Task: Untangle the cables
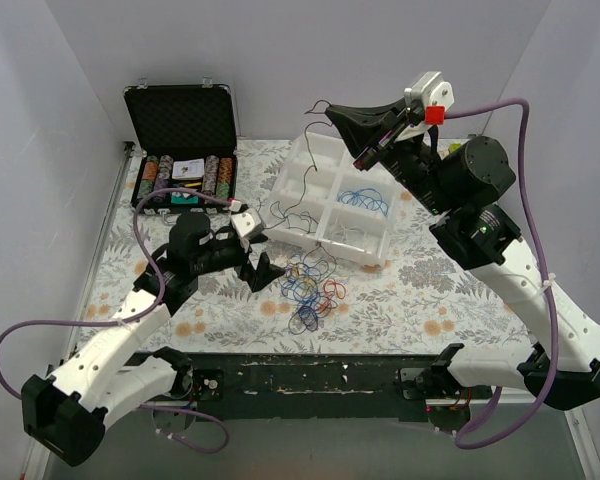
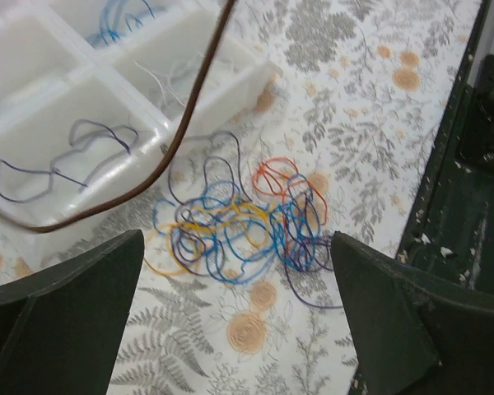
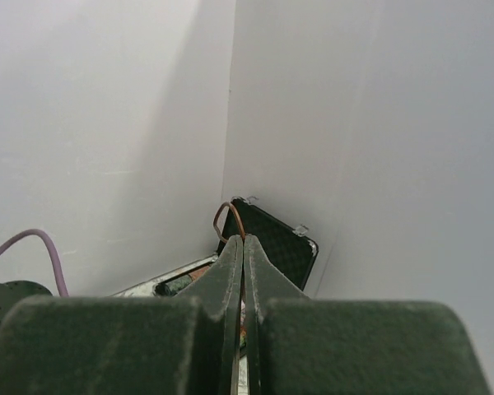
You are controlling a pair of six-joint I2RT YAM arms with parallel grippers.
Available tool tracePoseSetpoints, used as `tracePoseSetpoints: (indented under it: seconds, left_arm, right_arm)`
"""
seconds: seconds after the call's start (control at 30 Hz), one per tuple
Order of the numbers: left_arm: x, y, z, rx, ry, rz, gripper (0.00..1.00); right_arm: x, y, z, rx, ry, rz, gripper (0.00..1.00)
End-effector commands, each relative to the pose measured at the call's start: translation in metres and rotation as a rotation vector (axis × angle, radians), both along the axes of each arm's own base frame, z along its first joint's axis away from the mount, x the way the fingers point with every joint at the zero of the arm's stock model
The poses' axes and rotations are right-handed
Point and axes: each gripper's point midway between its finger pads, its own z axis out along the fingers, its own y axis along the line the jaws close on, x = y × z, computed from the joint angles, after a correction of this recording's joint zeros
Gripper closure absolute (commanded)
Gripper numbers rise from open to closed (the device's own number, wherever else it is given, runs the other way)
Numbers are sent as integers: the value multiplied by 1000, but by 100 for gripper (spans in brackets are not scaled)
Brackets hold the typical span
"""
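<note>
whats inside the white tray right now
The white tray holds blue cables in one compartment and a dark cable in another; its far corner is hidden behind the right arm.

1 tangle of cables (image 1: 312,285) on the table (image 1: 430,290) near the centre of its near edge, divided tray (image 1: 352,250) directly behind it, more cables in tray compartments, case (image 1: 180,120) at the far left corner.

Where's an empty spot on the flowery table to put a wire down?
Bare cloth lies right of the cable tangle, between the white tray and the near edge. A smaller patch lies near-left of the tangle. It is crowded where tangle, tray and left gripper meet.
</note>
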Motion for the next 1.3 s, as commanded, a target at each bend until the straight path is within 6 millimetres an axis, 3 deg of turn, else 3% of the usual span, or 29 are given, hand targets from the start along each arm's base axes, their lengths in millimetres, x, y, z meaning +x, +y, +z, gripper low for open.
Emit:
tracePoseSetpoints:
  seconds: [0.0,0.1,0.17,0.3,0.67,0.8,0.97,1.1,1.27]
  left_arm:
    - [18,3,75,-138,-273,80,2]
    - [15,0,98,-180,-322,59,2]
    - [11,-3,99,-181,-277,38,2]
    - [3,-1,89,-161,-227,29,2]
    - [-15,13,62,-95,-188,31,2]
    - [-16,18,56,-79,-192,46,2]
    - [-16,19,52,-76,-175,57,2]
    - [-17,19,47,-71,-145,60,2]
    - [-14,20,49,-66,-159,74,2]
  right_arm:
    - [-13,-3,26,65,-54,37,99]
    - [-6,-4,25,70,-61,7,99]
    - [5,-3,22,65,-55,-36,99]
    - [34,8,7,29,-56,-109,99]
    - [149,32,-49,-67,-34,-257,99]
    - [182,41,-67,-96,-7,-277,99]
    - [222,49,-106,-143,72,-276,99]
    - [246,45,-138,-169,145,-283,99]
    - [260,37,-173,-187,218,-296,99]
